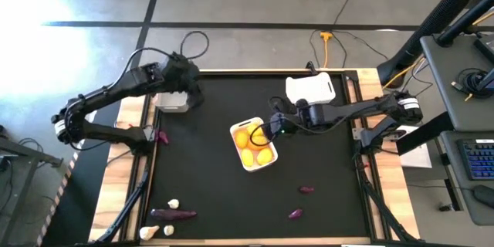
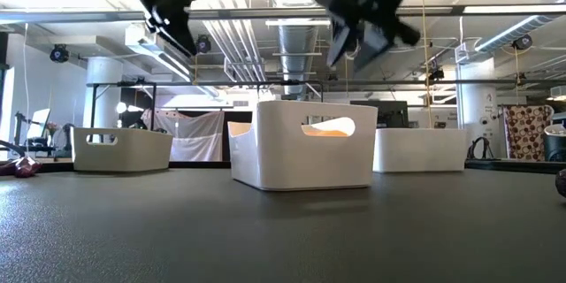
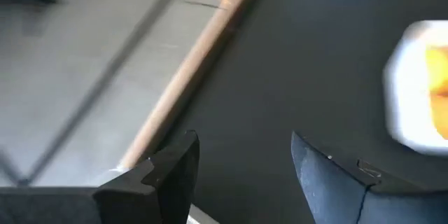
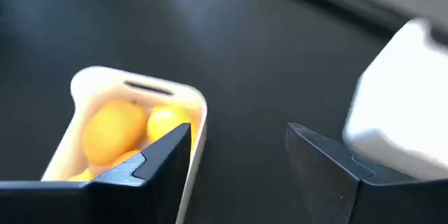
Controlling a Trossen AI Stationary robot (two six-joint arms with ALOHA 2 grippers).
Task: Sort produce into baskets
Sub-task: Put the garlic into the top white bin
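Observation:
A white basket in the middle of the table holds yellow and orange fruits. My right gripper hangs open and empty above its far right corner; the right wrist view shows nothing between the fingers. A second white basket stands at the far edge. My left gripper is open and empty in the air by the grey basket at the far left. A dark purple vegetable and white garlic bulbs lie at the near left.
Two small purple pieces lie on the mat near the right front. Another purple piece lies by the left edge. The wooden table rim runs along the far side. In the low view both grippers hang well above the baskets.

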